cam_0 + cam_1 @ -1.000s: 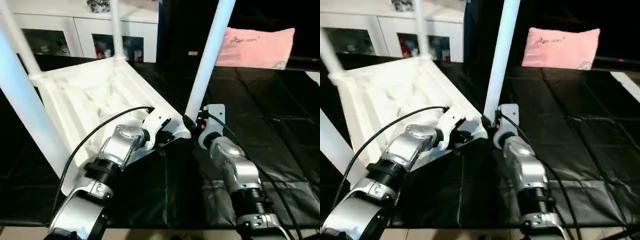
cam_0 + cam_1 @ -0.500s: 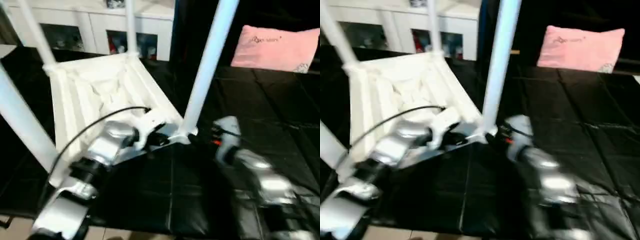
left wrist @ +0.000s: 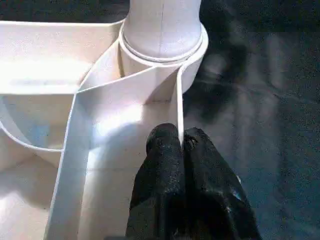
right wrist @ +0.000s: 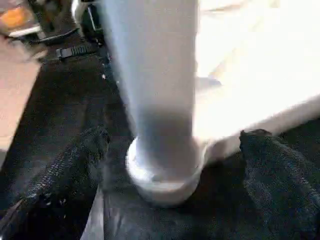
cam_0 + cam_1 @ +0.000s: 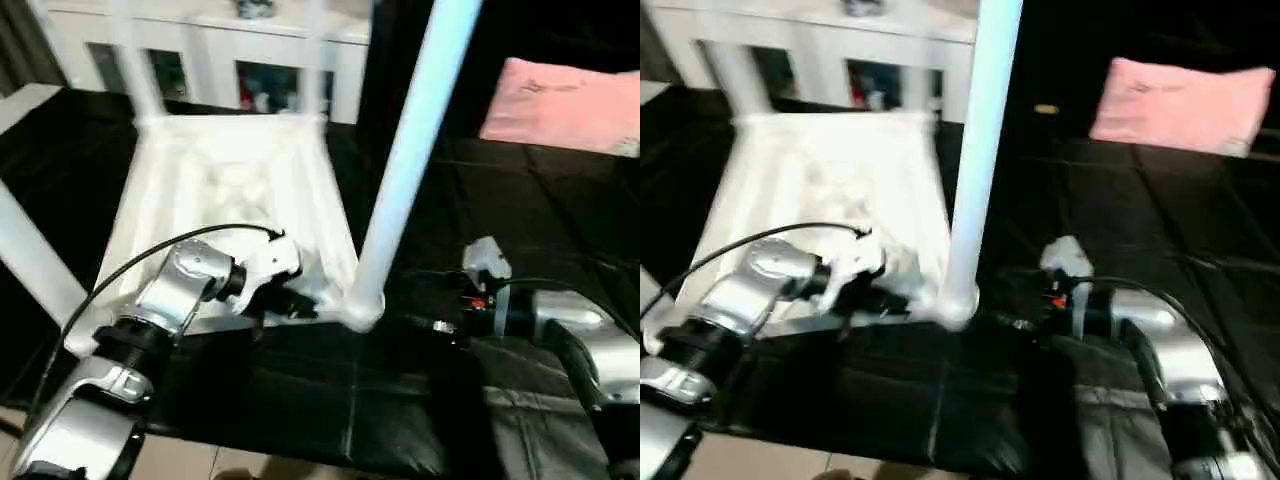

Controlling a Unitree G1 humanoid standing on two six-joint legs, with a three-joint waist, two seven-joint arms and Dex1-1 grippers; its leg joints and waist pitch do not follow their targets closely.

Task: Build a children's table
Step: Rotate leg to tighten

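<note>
tabletop (image 5: 235, 190): upside down on black surface (image 5: 560, 200), ribs up | near leg (image 5: 405, 170): upright in the tabletop's near corner socket | left hand (image 3: 181, 145): fingers together, pinching the tabletop's thin rim wall just beside that socket | right hand (image 4: 170, 150): fingers wide apart either side of the leg's base, not touching it

Motion blur smears both head views; bright overhead light glares off the white tabletop (image 5: 240, 190) against the dark, dim desk (image 5: 540, 200).
</note>
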